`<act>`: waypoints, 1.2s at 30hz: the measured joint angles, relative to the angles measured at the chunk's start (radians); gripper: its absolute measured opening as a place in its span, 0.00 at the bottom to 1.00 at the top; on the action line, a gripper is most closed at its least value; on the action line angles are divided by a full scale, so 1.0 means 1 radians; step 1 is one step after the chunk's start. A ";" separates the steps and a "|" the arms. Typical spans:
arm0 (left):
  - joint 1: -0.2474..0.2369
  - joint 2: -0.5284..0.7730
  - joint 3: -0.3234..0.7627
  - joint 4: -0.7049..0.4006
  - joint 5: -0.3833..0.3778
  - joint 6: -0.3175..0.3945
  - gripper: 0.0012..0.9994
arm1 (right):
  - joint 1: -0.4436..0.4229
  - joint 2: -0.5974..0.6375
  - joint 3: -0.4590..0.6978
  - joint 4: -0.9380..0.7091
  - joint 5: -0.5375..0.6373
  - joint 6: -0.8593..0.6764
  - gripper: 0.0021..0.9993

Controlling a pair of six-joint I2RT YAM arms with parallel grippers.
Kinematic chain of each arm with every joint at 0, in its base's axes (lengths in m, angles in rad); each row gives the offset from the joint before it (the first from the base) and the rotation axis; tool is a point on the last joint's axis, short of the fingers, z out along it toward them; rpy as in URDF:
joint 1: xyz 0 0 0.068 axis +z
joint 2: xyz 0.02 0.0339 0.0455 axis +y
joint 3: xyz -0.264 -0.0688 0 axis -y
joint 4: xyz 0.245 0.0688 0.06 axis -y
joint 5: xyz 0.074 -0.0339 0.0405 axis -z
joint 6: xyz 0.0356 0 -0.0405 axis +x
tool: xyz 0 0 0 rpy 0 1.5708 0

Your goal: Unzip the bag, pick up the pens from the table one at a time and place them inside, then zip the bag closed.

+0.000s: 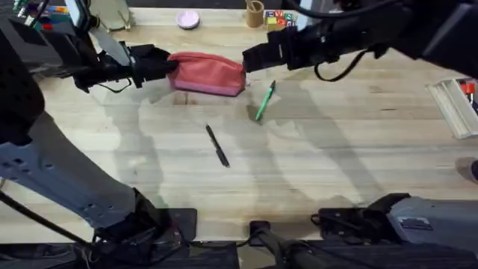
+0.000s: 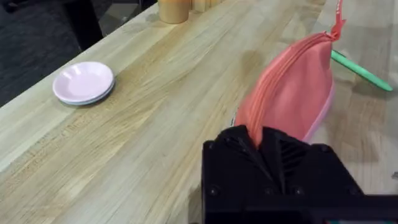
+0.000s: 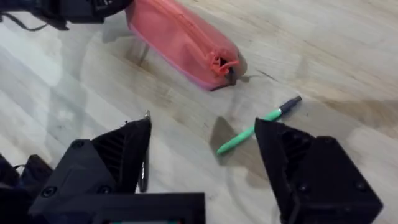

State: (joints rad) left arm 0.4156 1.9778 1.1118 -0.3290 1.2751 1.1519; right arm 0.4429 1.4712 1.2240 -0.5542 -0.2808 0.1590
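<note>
From overhead, the bag (image 1: pixel 208 74) lies across the far middle of the bench (image 1: pixel 336 164), long axis running left to right, zipper shut. The left gripper (image 1: pixel 166 66) meets its left end and the right gripper (image 1: pixel 250 58) hangs just off its right end, so the right arm is nearer the pull cord there. The green pen (image 1: pixel 264 101) lies just beside the bag's right end and the black pen (image 1: pixel 217 145) farther toward the bases. In the left wrist view, the left jaws are closed on the bag's end fabric (image 2: pixel 292 93), lifting it slightly off the bench. In the right wrist view, the right jaws stand wide open and empty, the bag's cord end (image 3: pixel 219 63) ahead of them, apart, the green pen (image 3: pixel 255 126) between.
</note>
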 joint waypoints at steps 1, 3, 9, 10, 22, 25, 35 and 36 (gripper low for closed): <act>0.000 0.000 0.000 0.000 0.000 0.000 0.04 | 0.000 0.013 0.000 0.010 0.000 0.000 1.00; 0.000 0.000 0.000 0.000 0.000 0.000 0.04 | 0.000 0.040 0.000 0.040 0.000 -0.002 1.00; 0.000 0.000 0.000 0.000 0.000 0.000 0.04 | 0.000 0.108 0.000 0.112 0.000 -0.003 1.00; 0.000 0.000 0.000 0.000 0.000 0.000 0.04 | 0.000 0.119 0.000 0.119 0.000 -0.003 1.00; 0.000 0.000 0.000 0.000 0.000 0.000 0.04 | 0.006 0.215 0.000 0.232 0.000 -0.002 1.00; 0.000 0.000 0.000 0.000 0.000 0.000 0.04 | 0.018 0.236 0.000 0.255 0.000 -0.002 1.00; 0.000 0.000 0.000 0.000 0.000 0.000 0.04 | 0.033 0.279 0.000 0.310 0.009 0.012 1.00; 0.000 0.000 0.000 0.000 0.000 0.000 0.04 | 0.033 0.283 0.000 0.319 0.012 0.014 1.00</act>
State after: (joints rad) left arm 0.4156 1.9778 1.1118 -0.3290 1.2751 1.1519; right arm 0.4759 1.7544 1.2243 -0.2352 -0.2692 0.1733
